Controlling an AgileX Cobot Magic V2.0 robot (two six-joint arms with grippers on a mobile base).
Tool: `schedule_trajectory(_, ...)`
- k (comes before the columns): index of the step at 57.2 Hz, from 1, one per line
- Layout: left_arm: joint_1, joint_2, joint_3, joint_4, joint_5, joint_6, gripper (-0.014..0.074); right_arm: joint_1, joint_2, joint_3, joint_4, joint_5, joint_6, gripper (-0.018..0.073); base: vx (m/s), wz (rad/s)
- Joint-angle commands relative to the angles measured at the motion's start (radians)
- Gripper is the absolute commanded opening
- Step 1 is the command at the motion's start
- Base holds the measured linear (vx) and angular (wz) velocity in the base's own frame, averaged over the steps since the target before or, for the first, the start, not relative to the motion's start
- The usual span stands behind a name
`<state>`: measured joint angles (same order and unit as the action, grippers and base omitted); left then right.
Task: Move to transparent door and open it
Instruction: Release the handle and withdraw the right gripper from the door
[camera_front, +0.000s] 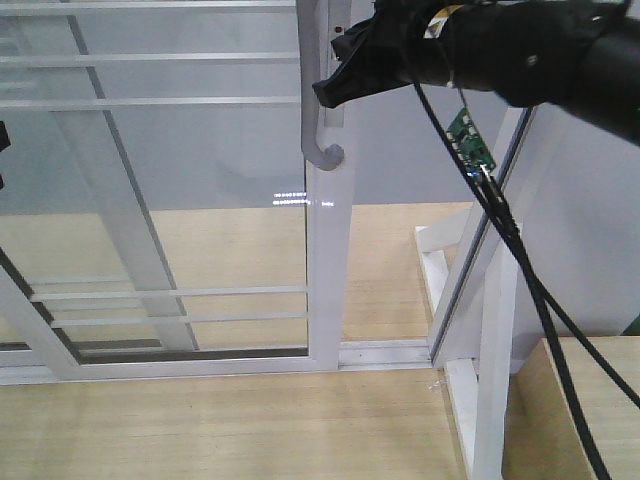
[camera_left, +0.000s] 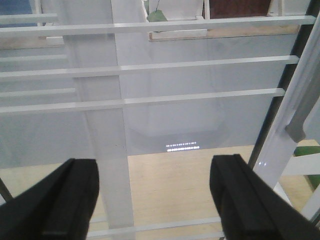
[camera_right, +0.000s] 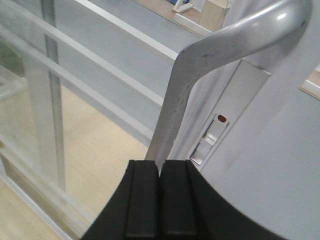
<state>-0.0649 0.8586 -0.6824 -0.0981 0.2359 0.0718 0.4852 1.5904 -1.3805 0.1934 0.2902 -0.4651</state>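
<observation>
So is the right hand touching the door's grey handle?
Cannot tell. In the right wrist view the handle runs down behind the shut right hand; no contact or gap shows plainly.

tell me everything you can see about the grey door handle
The handle is a curved grey metal bar, smooth with faint scuffs, running upright along the white frame of the transparent door. In the front view its lower end hooks back to the frame. A small latch plate with a red dot sits beside it. The right gripper, jaws shut, sits close against the bar; contact is unclear.
</observation>
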Motion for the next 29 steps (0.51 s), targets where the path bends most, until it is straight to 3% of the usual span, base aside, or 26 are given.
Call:
schedule_trajectory(1, -0.007, 0.000, -0.035, -0.007, -0.068, 0.010, 0.0567, -0.007, -0.125, -0.029, -0.013, 0.052, 0.005, -0.0008, 0.00, 0.00)
schedule_trajectory(8, -0.038, 0.018, -0.035, -0.026, -0.059, 0.028, 0.0567, -0.007, -0.231, 0.025, -0.034, 0.089, 0.089, -0.0003, 0.00, 0.00)
schedule_trajectory(18, -0.116, 0.062, -0.035, -0.040, -0.104, 0.027, 0.0567, -0.007, -0.428, 0.329, -0.102, -0.129, 0.224, -0.0002, 0.00, 0.00)
schedule_trajectory(29, -0.215, 0.147, -0.035, -0.089, -0.254, 0.026, 0.0567, -0.007, -0.634, 0.666, -0.113, -0.331, 0.357, -0.0002, 0.00, 0.00)
